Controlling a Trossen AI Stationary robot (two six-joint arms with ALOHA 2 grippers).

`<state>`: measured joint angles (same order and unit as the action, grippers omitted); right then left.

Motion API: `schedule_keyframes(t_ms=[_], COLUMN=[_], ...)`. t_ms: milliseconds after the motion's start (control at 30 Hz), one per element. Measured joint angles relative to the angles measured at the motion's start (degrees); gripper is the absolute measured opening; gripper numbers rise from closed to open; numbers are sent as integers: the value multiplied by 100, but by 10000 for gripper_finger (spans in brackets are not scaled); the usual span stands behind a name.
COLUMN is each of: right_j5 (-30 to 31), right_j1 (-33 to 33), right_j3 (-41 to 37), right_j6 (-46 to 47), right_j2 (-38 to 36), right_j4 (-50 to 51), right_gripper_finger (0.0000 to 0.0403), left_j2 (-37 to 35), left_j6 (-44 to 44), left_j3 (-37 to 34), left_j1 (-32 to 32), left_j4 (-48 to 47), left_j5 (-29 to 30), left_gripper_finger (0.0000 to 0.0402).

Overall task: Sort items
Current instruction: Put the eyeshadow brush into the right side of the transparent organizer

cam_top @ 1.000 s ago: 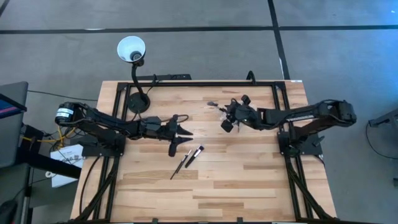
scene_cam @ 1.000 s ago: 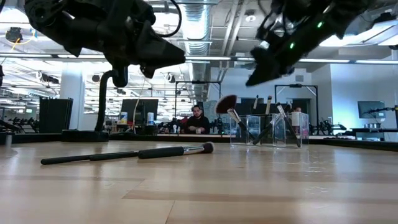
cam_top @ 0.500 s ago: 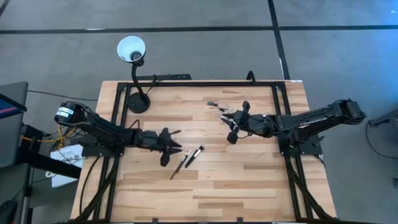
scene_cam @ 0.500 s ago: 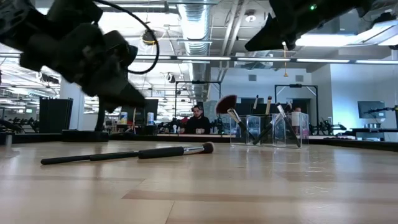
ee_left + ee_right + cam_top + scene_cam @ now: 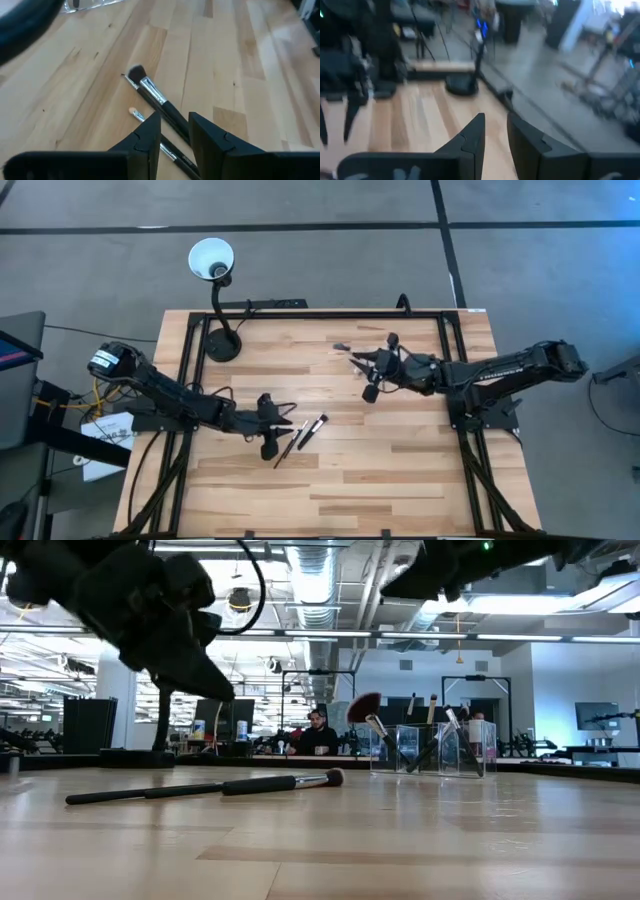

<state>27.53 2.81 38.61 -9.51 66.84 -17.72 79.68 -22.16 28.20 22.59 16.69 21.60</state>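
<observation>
**Arm pose.** L arm reaches from the table's left edge toward centre, low over the wood. Left gripper (image 5: pixel 283 423) hangs just beside three loose brushes; in the low view it is clear of the surface. R arm extends from the right edge toward the far-centre area. Right gripper (image 5: pixel 362 366) sits by the clear holder (image 5: pixel 432 748), raised above it; in the low view only its dark underside shows at the upper edge.

**Surface / room.** Table (image 5: pixel 400 460) is pale wood planks in a black frame. Gooseneck lamp (image 5: pixel 212 260) stands at the far-left corner, white shade out past the edge. Room behind: open workshop w/ ceiling ducts, monitors, racks. A seated person (image 5: pixel 317 732) shows in the background.

**Items.**
- Thick brush (image 5: pixel 156 98): lies flat near table centre, dark bristles, silvery ferrule.
- Two thin brushes, one with a pale tip: lie alongside the thick one, close; contact cannot be told.
- Remaining brushes, incl. the fan brush (image 5: pixel 366 709), stand tilted in the clear holder at the far side.

**Jaws.**
- Left: narrow gap between fingers, nothing in it. Wrist view shows the thick brush's handle running under the gap; no contact seen.
- Right: narrow gap, nothing between fingers; touches nothing.
</observation>
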Motion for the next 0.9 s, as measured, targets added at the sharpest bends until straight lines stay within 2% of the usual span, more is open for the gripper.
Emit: schedule_keyframes(t_ms=[100, 200, 300, 367, 467, 667, 767, 900], right_j5=[-531, -972, -1110, -1113, -1115, -1180, -1551, -2373], right_j1=[-97, -208, -321, -402, -541, -801, -924, -1056], right_j3=[0, 0, 0, 0, 0, 0, 0, 0], right_j6=[-538, -997, -1455, -1754, -2145, -2745, -2764, -2761], right_j2=[-1, -1, -1, -1, -1, -1, -1, -1], right_j4=[-512, -929, -1253, -1434, -1641, -2181, -2472, -2775], right_gripper_finger=[73, 73, 73, 73, 73, 73, 73, 73], left_j2=[94, 380, 854, 1189, 1571, 1882, 2005, 2170], left_j6=[-514, -1339, -1916, -2062, -2257, -2615, -2778, -2905], left_j3=[357, 468, 539, 615, 765, 851, 846, 857], left_j1=[167, 326, 554, 691, 854, 948, 947, 959], left_j4=[-774, -884, -896, -924, -905, -894, -888, -833], left_j5=[259, 280, 261, 289, 645, 1185, 1287, 1457], left_gripper_finger=[97, 97, 97, 97, 97, 97, 96, 87])
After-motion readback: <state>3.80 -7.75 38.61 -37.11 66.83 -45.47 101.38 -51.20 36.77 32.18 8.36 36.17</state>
